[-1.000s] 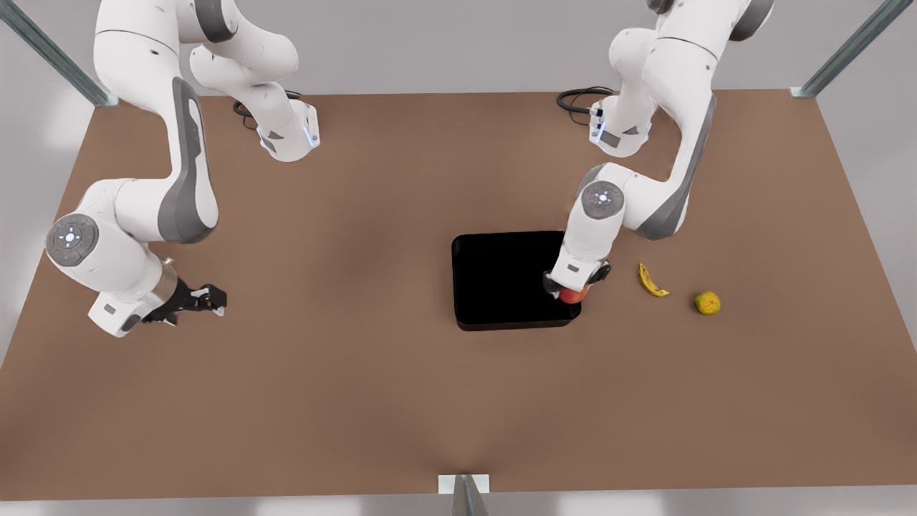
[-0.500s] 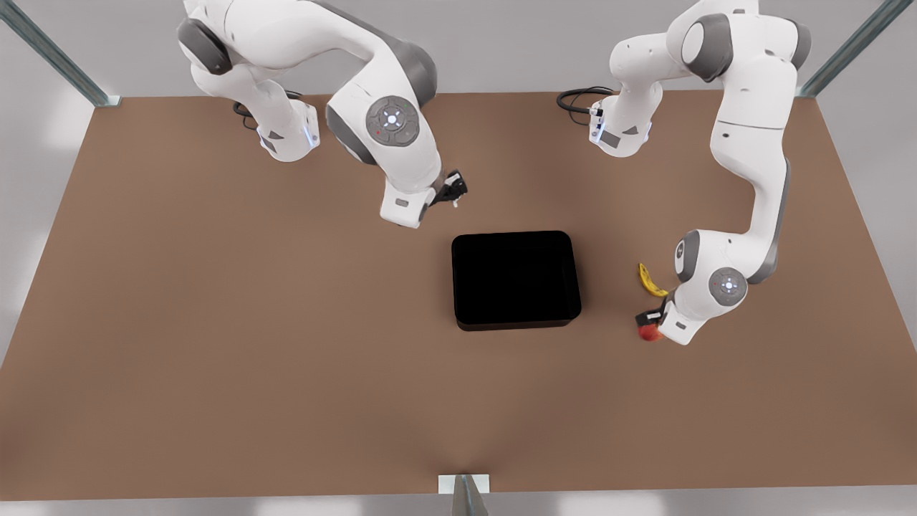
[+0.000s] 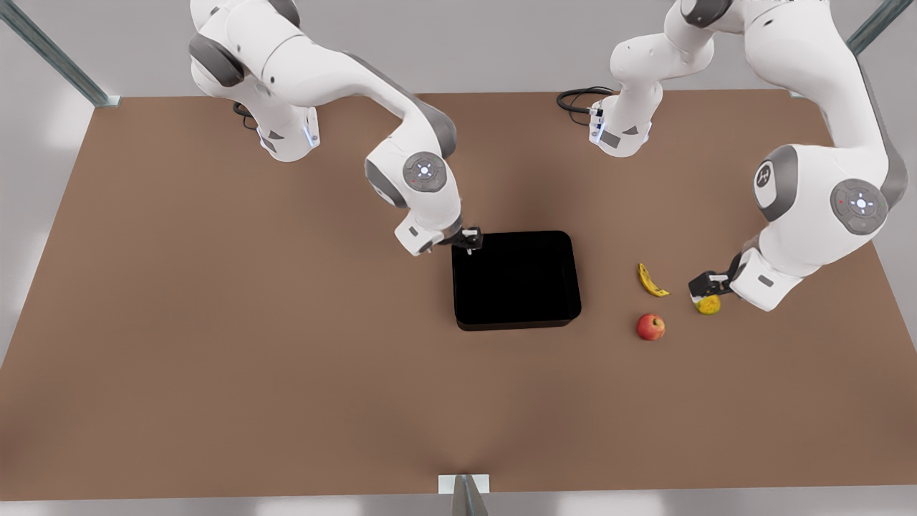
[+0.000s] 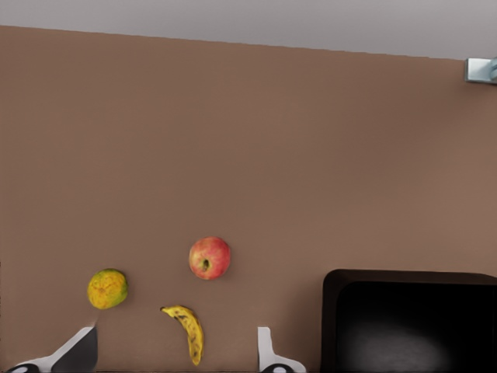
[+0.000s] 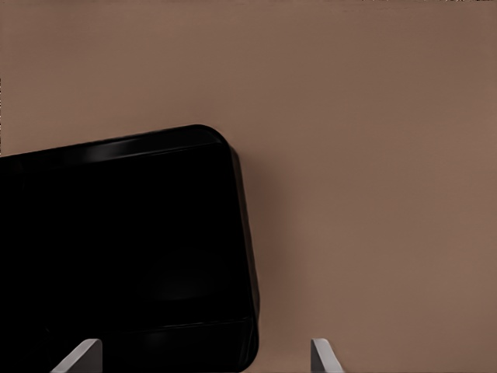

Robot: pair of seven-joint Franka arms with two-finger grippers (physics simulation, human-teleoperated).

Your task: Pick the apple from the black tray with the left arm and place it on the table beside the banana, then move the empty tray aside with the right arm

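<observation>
A plain pale grey wall [image 3: 487,43] backs the scene, with slanted grey metal struts [image 3: 50,54] at both far corners (soft, even lighting throughout).

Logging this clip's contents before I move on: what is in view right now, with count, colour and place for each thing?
apple: one, red with a yellowish patch, on the table below the banana in the front view, clear of the tray.
banana: one, yellow with dark tips, between tray and round fruit.
round fruit: one, yellow-green-orange, at the front view's right of the banana.
black tray: one, matte black, empty, mid-table.
table: one, brown, grey edges.
cables: black, by the arm bases.
left gripper: open, high above the table.
right gripper: open, at the tray's far corner on the front view's left.
</observation>
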